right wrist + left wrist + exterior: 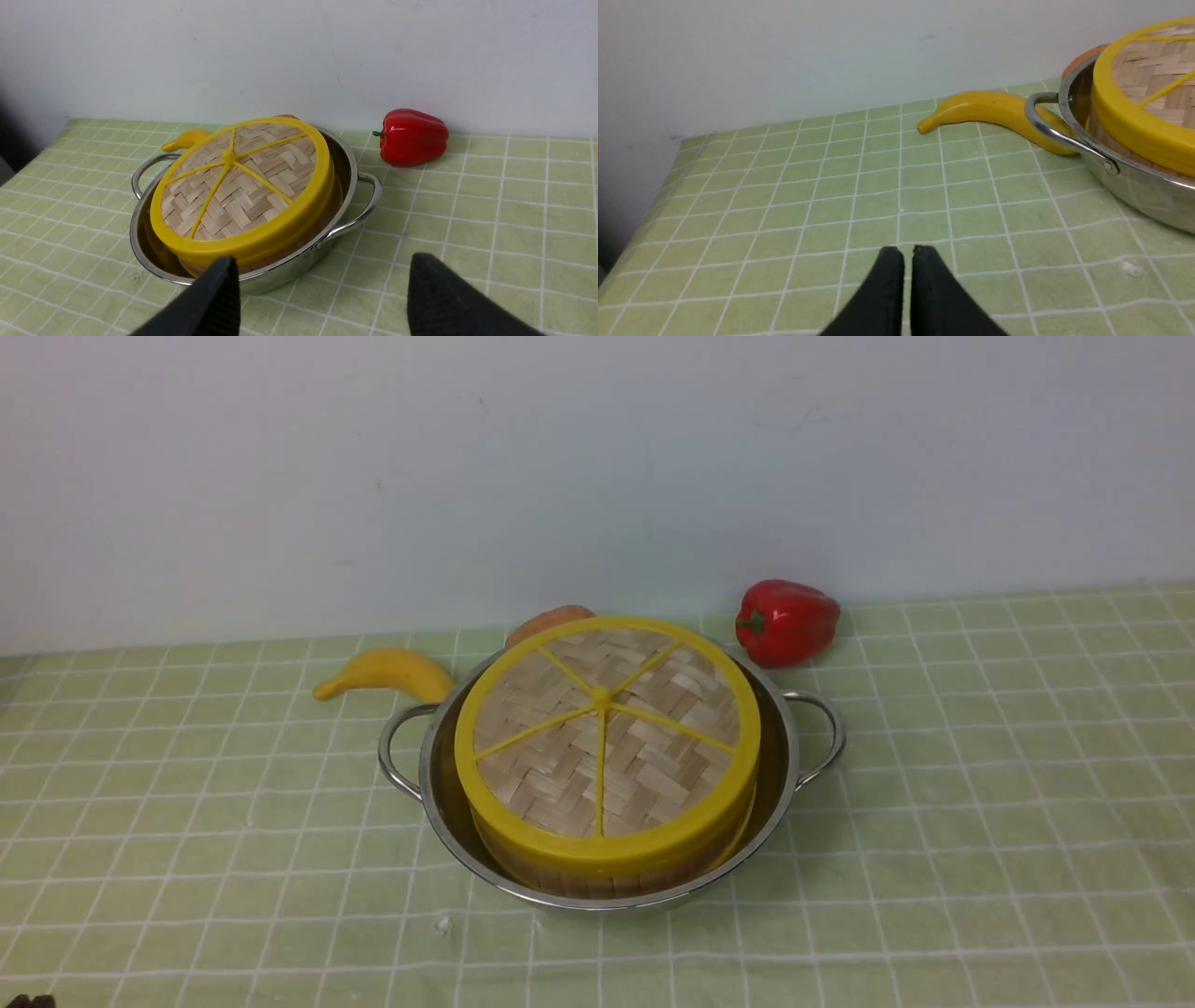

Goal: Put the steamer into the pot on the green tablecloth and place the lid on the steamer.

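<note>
Surface: we see a green tablecloth (980,859) with a white grid, spread across the lower part of the front view.
Room: a plain pale wall (597,467) fills the upper part of the front view, with a few small dark marks on it.
Pot: the steel pot (787,793) rests on the cloth at the centre of the front view, a loop handle on either side.
Steamer: we find the steamer (597,877) inside the pot.
Lid: the woven lid (551,756) lies on top of the steamer.
Around the pot: a banana (397,672) at centre left, a red pepper (789,623) at upper right of the pot, and a brownish object (551,621) partly hidden behind it.
Left gripper (908,254): jaws nearly together, a narrow gap between them, holding nothing.
Right gripper (322,263): jaws wide apart, holding nothing.
</note>
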`<state>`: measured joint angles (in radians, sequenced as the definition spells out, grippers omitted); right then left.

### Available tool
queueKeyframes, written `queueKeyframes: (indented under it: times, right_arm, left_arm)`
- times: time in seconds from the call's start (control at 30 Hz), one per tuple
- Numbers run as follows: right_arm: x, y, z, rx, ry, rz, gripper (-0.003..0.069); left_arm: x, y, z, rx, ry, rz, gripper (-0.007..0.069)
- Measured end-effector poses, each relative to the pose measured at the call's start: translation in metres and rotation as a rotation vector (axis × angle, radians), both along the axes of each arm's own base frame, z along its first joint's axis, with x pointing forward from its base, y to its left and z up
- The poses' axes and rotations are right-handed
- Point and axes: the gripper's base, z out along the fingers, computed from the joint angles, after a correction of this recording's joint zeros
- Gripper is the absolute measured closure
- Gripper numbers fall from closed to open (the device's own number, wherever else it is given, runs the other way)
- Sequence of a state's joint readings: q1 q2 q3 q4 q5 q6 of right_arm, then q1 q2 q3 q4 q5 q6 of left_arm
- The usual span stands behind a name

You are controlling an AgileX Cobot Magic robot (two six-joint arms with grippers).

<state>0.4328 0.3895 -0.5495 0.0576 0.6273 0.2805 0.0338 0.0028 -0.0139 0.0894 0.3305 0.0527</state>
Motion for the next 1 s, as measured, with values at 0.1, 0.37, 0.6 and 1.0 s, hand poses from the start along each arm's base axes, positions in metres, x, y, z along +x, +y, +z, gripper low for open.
queueKeyframes:
  times: [0.1,0.37,0.6,1.0]
  right_arm:
    - [0.0,0.001,0.0,0.013,0.006,0.004,0.0188]
    - [0.0,0.001,0.0,0.017,0.008,0.005,0.0188]
    - [0.0,0.001,0.0,0.017,0.008,0.005,0.0188]
    - [-0.005,-0.029,-0.045,-0.155,-0.124,-0.307,0.0188]
  left_arm:
    - [0.001,0.0,-0.003,0.0,-0.031,0.005,0.0601]
    - [0.001,0.0,-0.002,-0.008,-0.033,0.006,0.058]
    - [0.001,0.0,-0.002,-0.008,-0.033,0.006,0.0566]
    - [0.001,0.0,-0.002,-0.009,-0.033,0.006,0.0543]
